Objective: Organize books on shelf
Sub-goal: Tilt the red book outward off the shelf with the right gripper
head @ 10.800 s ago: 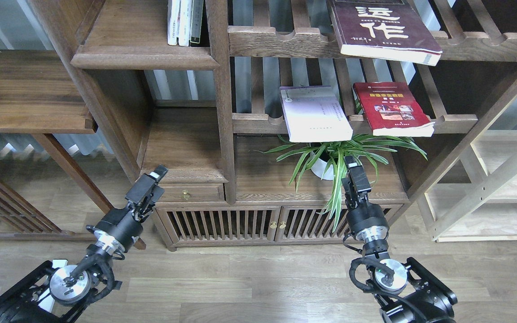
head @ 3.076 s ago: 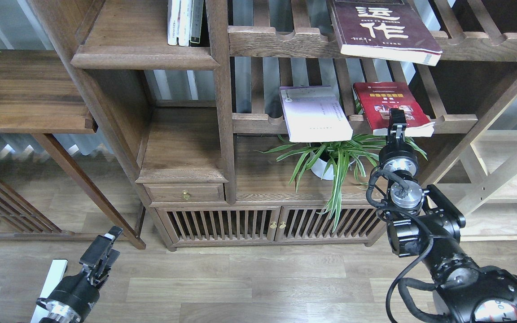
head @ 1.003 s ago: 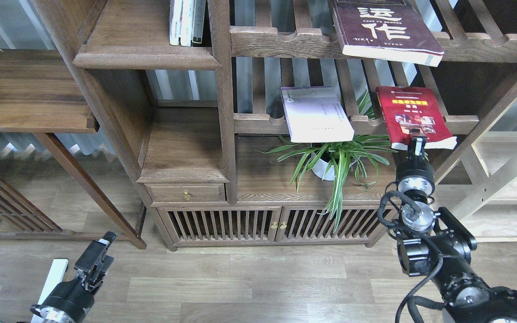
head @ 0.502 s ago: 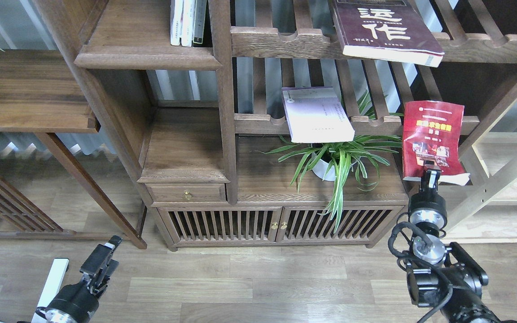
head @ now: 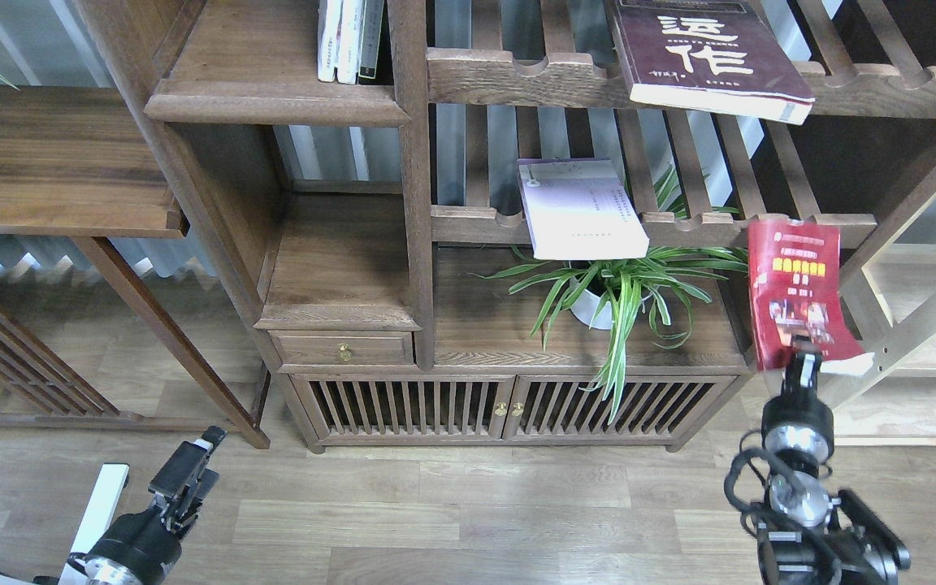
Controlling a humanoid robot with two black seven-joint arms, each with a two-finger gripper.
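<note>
The red book [head: 795, 284] hangs nearly upright in the air before the right end of the cabinet, off the racks. My right gripper [head: 803, 348] is shut on its lower edge. The lavender-white book [head: 582, 208] lies flat on the middle slatted rack, overhanging the front rail. The maroon book [head: 708, 50] with white characters lies on the top slatted rack. The solid shelf [head: 273, 102] at upper left carries a few thin upright books [head: 346, 39] against its right post. My left gripper [head: 190, 465] is low at the bottom left over the floor, empty, too dark to read whether it is open or shut.
A potted spider plant [head: 608, 291] stands on the cabinet top [head: 484, 341] under the middle rack, leaves reaching toward the red book. A pale wooden frame [head: 911, 325] stands close on the right. A dark side table [head: 54, 162] is on the left.
</note>
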